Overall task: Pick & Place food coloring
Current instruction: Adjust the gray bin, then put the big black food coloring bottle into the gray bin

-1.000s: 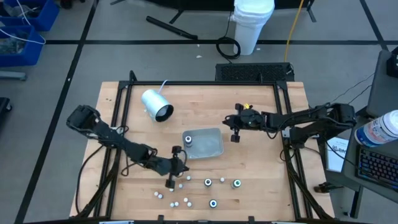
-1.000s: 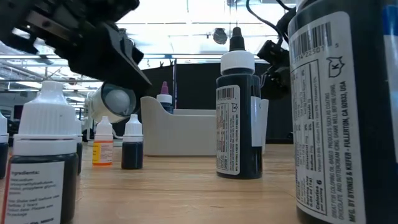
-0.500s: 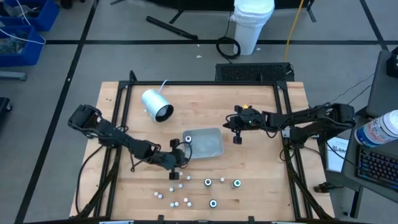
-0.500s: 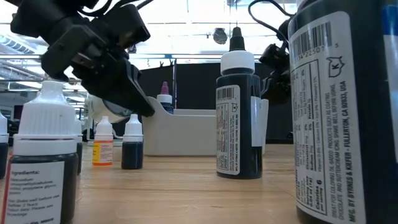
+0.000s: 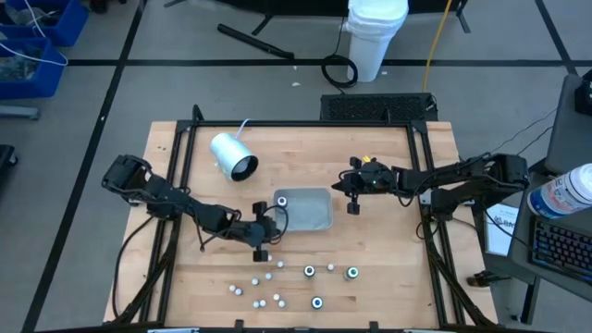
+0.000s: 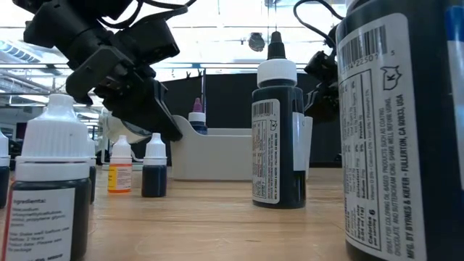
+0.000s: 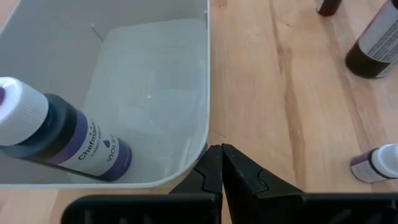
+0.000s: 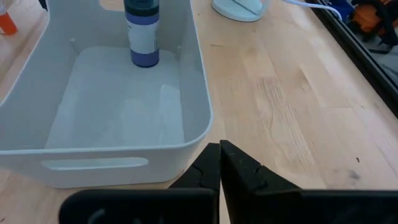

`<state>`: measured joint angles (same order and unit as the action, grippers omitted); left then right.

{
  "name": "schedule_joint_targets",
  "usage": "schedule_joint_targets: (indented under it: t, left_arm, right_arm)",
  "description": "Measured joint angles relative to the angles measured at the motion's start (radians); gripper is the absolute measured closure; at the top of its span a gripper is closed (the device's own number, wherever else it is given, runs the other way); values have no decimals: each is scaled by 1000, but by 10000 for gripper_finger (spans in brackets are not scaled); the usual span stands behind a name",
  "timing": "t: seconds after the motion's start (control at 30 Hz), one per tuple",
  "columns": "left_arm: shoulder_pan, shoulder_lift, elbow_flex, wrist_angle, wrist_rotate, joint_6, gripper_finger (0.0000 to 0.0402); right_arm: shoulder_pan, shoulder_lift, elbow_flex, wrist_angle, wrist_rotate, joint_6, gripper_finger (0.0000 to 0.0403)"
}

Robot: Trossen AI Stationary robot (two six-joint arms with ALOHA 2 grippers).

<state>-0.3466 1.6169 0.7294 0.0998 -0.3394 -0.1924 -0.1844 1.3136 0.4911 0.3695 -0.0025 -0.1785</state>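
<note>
wooden desk holds the grey tray mid-surface. left gripper has moved from the loose food coloring bottles up to the tray's near-left corner, fingers pressed together, empty. one violet bottle stands in the tray. right gripper unchanged beside the tray, fingers together.

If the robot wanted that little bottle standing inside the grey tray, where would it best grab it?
Probably by the white cap or neck, coming straight down from above. The bottle stands upright near one corner of the tray, whose walls likely block a sideways approach. Its narrow round top should fit between the fingers. The left gripper sits nearest, beside the tray, fingers shut.
</note>
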Motion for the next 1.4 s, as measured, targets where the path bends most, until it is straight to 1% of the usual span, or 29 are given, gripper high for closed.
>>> schedule_joint_targets:
  t: [0.23, 0.37, 0.5, 0.63, 0.7, 0.87, 0.97, 1.03, 1.1, 1.17, 1.23, 1.3, 1.4]
  left_arm:
    - [-9, 0, 0, 2, 24, 40, 386]
    - [-35, -1, 0, 39, 27, 76, 385]
    - [-73, -32, -1, 55, 27, 109, 385]
    - [-112, -95, -1, 41, 27, 140, 385]
    - [-142, -146, -1, 28, 25, 216, 385]
    - [-256, -280, -1, 33, 40, 526, 397]
    - [-304, -355, -10, 22, -8, 642, 395]
    - [-328, -419, -45, 20, -52, 686, 396]
    - [-344, -486, -107, 71, -82, 705, 398]
    - [-349, -558, -189, 168, -108, 708, 397]
    - [-347, -625, -282, 299, -139, 712, 396]
    - [-341, -673, -377, 443, -196, 710, 398]
    - [-313, -718, -502, 653, -280, 691, 397]
  right_arm:
    - [0, 0, 0, -1, 3, 2, 403]
    - [0, 0, 0, -10, 4, 2, 403]
    - [0, 0, 0, -8, 5, 2, 403]
    - [0, 0, 0, -13, 5, 20, 403]
    - [5, 0, 0, -17, 5, 42, 403]
    - [16, 0, -25, 10, 6, 54, 403]
    - [16, 0, -52, 49, 6, 55, 403]
    - [16, 0, -69, 72, 6, 54, 403]
    - [16, 0, -77, 83, 6, 43, 403]
    - [16, 0, -79, 90, 6, 31, 403]
    - [16, 0, -79, 100, 6, 27, 403]
    - [16, -1, -79, 118, 12, 26, 403]
    - [16, -16, -79, 113, 59, 33, 403]
